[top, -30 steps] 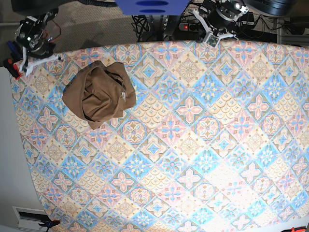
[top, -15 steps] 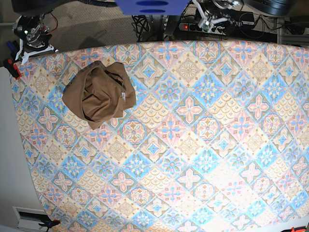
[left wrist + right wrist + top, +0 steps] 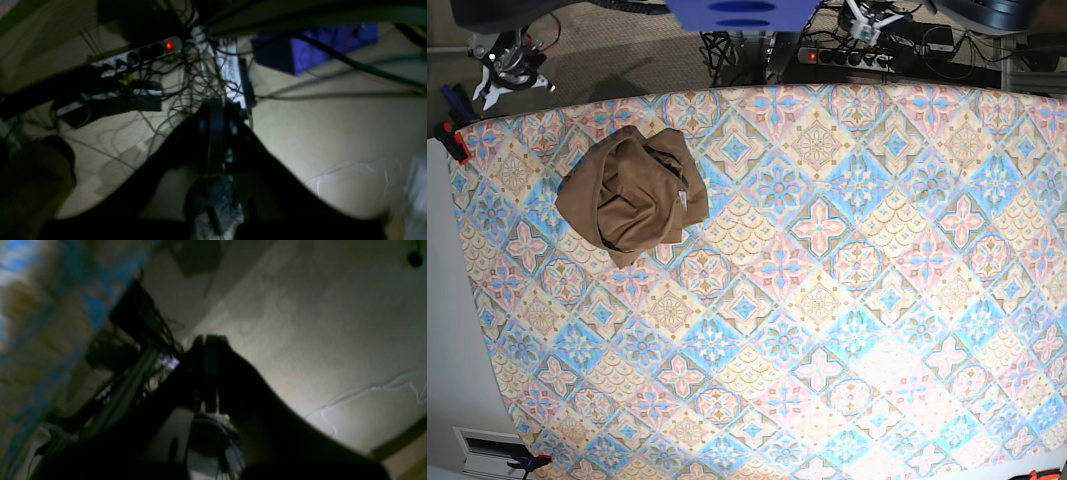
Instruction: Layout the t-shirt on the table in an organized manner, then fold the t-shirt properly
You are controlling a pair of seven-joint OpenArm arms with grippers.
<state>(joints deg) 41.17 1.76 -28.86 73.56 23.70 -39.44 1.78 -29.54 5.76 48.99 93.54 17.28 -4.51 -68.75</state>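
My right pincer hung off the far edge of the table, jaws pressed together with nothing between them, and my wrist view there showed only blurred tile edge and pale floor beyond the dark closed fingers. My left pincer sat beyond the far edge too, well off to the other side, also clamped shut on nothing; its camera looked down on a power strip with a red light and a tangle of cables. The t-shirt lay in a crumpled tan heap on the table, near my right pincer and just inward from it, well apart from my left. Its long axis ran roughly diagonally, from a blunt corner nearest my right pincer's side toward the table's middle, folds bunched at its centre. A small pale label showed at the heap's edge, on the side facing my left pincer.
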